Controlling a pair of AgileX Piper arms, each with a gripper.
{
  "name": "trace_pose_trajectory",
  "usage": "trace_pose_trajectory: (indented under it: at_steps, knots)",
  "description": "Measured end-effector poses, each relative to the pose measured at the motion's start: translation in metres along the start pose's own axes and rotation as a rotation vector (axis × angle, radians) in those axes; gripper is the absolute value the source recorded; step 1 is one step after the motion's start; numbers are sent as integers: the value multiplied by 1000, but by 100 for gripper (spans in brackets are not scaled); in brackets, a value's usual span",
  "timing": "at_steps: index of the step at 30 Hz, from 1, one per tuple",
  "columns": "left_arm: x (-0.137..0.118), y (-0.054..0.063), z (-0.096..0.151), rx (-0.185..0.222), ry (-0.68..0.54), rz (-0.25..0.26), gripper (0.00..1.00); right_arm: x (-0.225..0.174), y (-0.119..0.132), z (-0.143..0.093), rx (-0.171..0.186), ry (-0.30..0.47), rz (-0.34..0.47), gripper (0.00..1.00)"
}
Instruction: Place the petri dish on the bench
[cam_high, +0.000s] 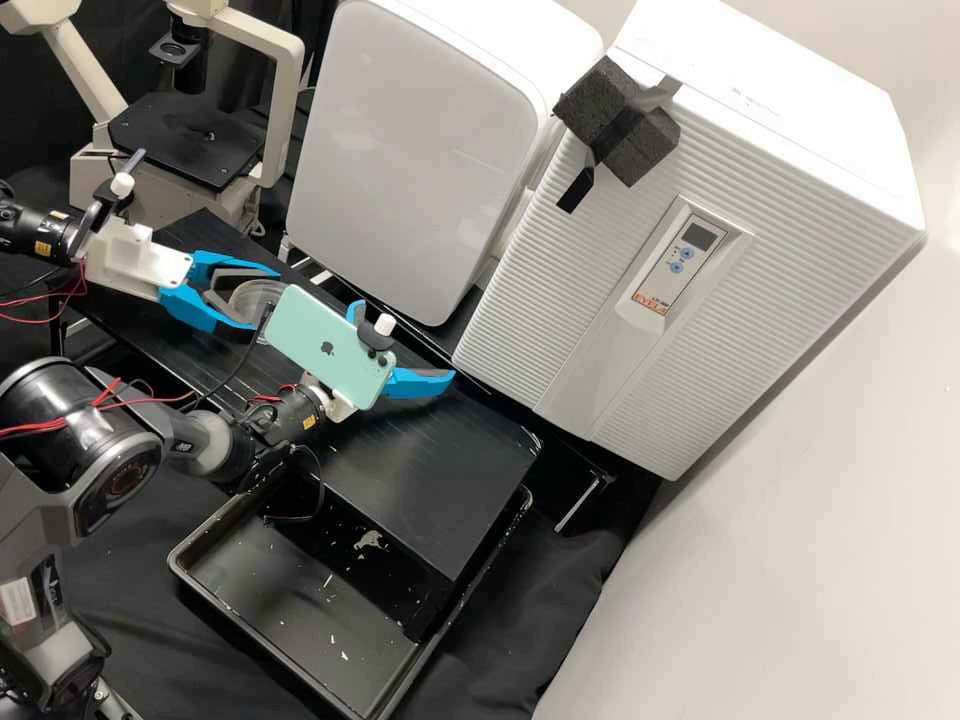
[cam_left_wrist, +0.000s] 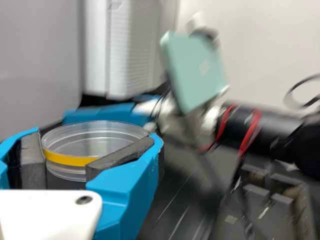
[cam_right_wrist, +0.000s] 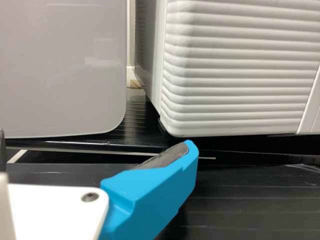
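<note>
Currently, one petri dish (cam_left_wrist: 92, 142) is held level by its sides in the left hand (cam_high: 262, 297) (presumably for flat setting on the worktop (cam_high: 430, 470)); right hand (cam_high: 404, 341): spread wide.

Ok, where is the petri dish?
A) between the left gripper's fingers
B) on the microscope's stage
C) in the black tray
A: the left wrist view shows the petri dish, banded in yellow, between the grey pads of the left gripper.
</note>
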Motion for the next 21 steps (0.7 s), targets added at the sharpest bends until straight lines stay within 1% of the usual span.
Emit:
trace_pose_trajectory:
  at_steps: [3,6,10,15,21]
  knots:
    - [-7,-2,-8,-2,48,-22,0,0,0,0,0,0,0,100]
    - [-13,3,-11,2,65,-7,0,0,0,0,0,0,0,100]
    - [-13,4,-12,0,66,0,0,0,0,0,0,0,0,100]
    - [-9,3,-9,2,55,-4,0,0,0,0,0,0,0,100]
    - [5,4,-1,15,17,-8,0,0,0,0,0,0,0,100]
